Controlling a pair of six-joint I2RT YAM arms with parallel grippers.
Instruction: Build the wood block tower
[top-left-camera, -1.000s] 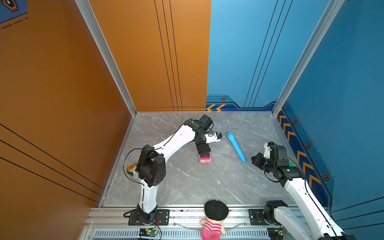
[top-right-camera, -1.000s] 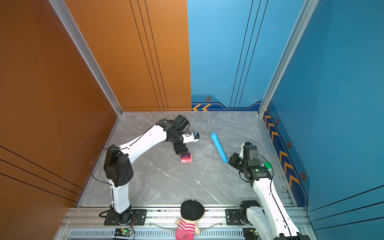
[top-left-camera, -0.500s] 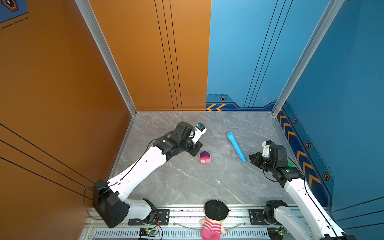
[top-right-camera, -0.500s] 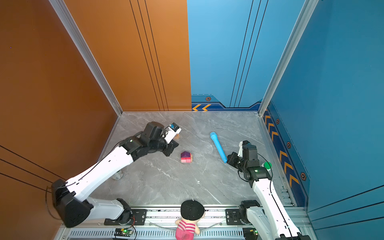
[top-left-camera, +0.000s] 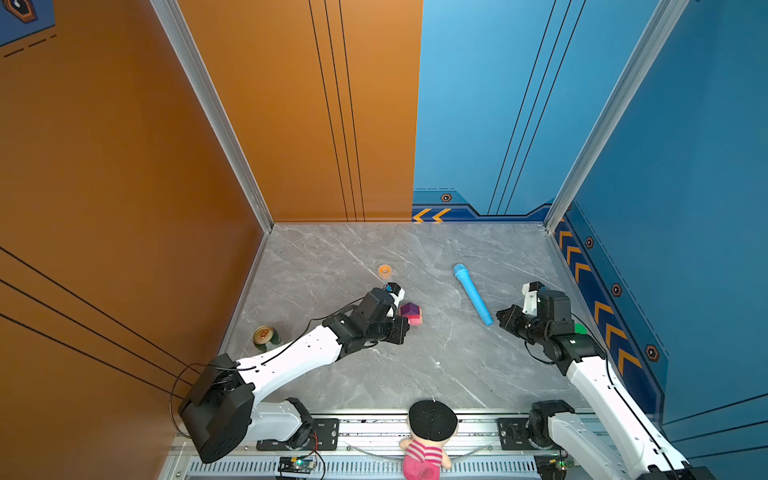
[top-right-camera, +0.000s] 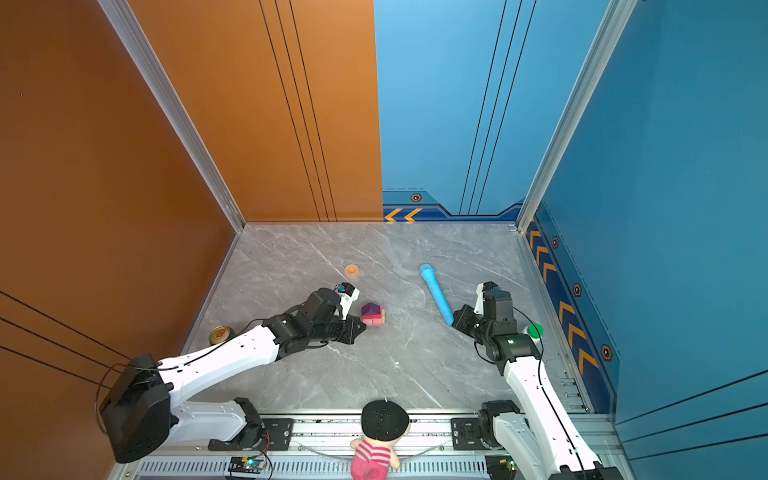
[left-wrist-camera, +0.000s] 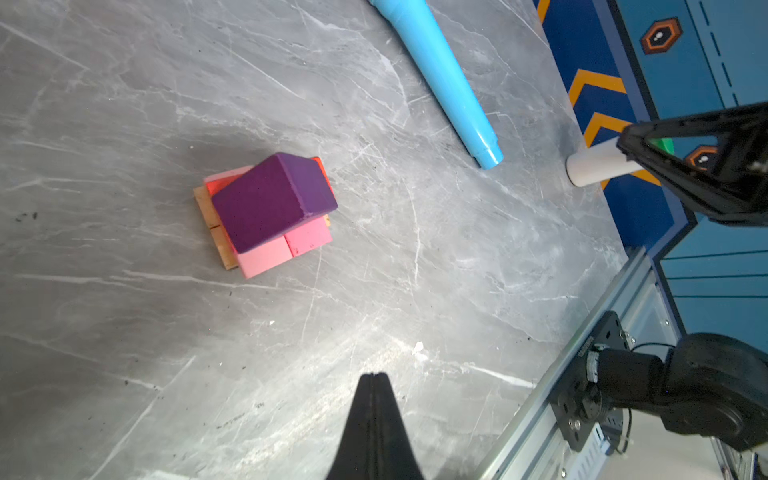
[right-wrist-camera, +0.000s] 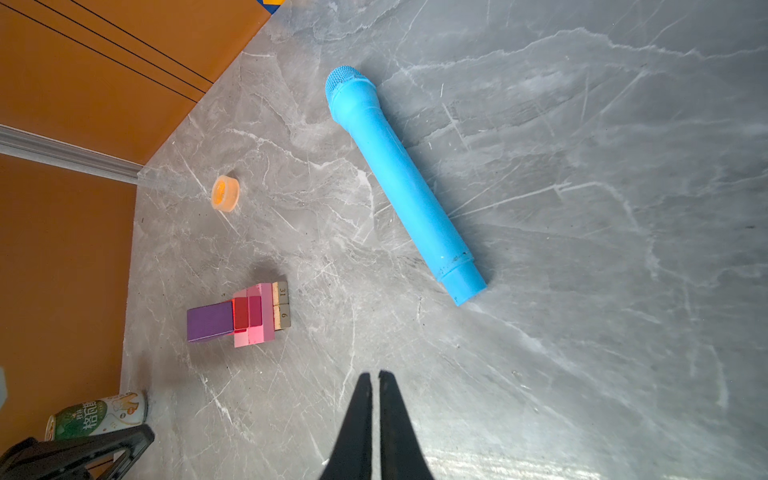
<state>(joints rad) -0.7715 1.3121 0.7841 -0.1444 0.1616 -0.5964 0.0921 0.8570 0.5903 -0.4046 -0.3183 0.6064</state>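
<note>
Judging the stacking as done and the retreat as the step in hand, best done by drawing the left hand (left-wrist-camera: 375, 376) off the block tower (left-wrist-camera: 270, 212) on a slow, flat path toward 7 o'clock, avoiding any sweep across the stack. Seeing that hand pressed fully shut, gripping nothing, hovering just beside the tower at its 7 o'clock in both top views and clear of it in the left wrist view. Seeing the right hand (right-wrist-camera: 372, 374) well off at 3 o'clock, beyond the blue microphone (top-left-camera: 473, 296), closed to a hairline on nothing. Finding the tower standing upright near the middle of the bench (top-left-camera: 415, 374): tan slabs at the base, then pink and magenta blocks, then a red brick, with a purple house piece capping all, sitting slightly askew over the pink layer.
</note>
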